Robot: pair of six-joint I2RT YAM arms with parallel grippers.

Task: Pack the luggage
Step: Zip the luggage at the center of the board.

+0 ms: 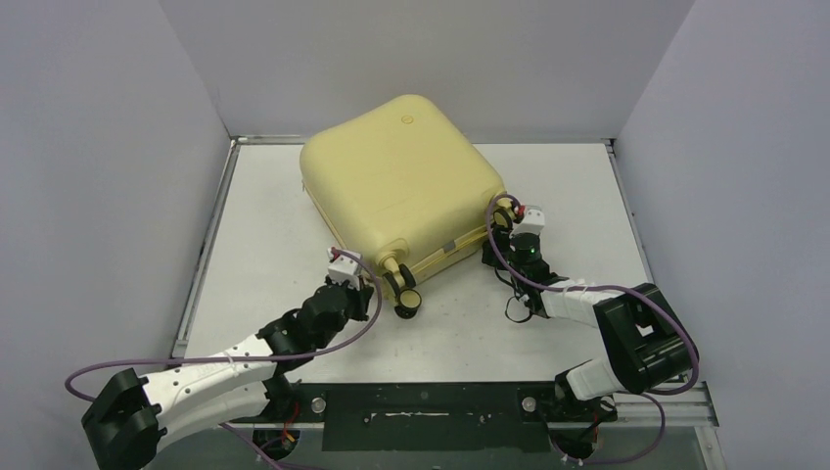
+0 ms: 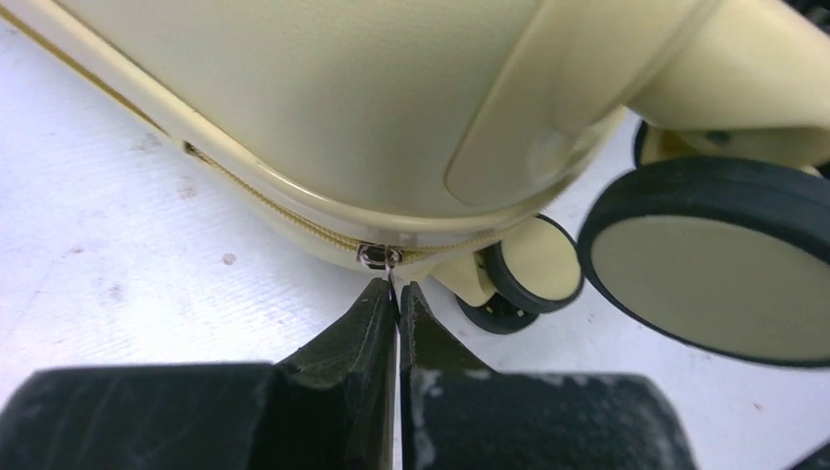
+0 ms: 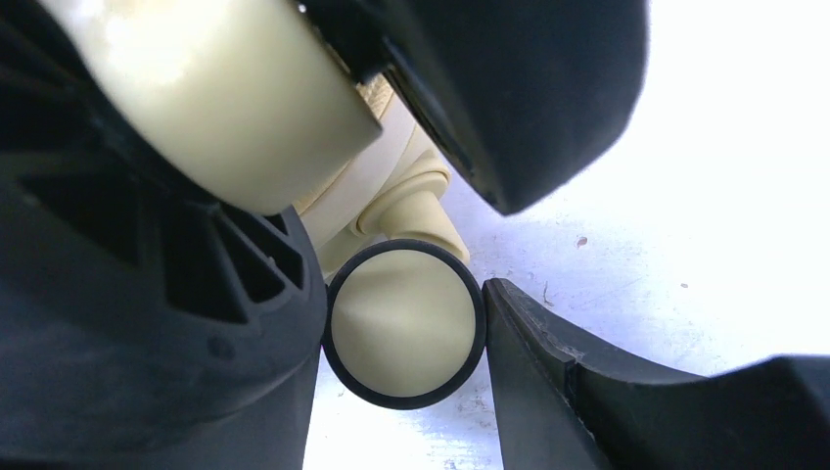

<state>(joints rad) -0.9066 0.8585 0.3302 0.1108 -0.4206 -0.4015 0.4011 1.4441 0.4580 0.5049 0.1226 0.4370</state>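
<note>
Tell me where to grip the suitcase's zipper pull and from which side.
Pinch the zipper pull by its thin tab, coming low and straight at the seam of the luggage beside its wheels. The tab sticks outward from the seam, edge up, so fingers close on its flat faces.

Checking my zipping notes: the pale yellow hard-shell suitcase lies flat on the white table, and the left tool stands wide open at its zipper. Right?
Not the tool. The left wrist view shows the left tool shut, pinching the thin metal zipper pull. The pale yellow hard-shell suitcase does lie flat on the white table.
</note>
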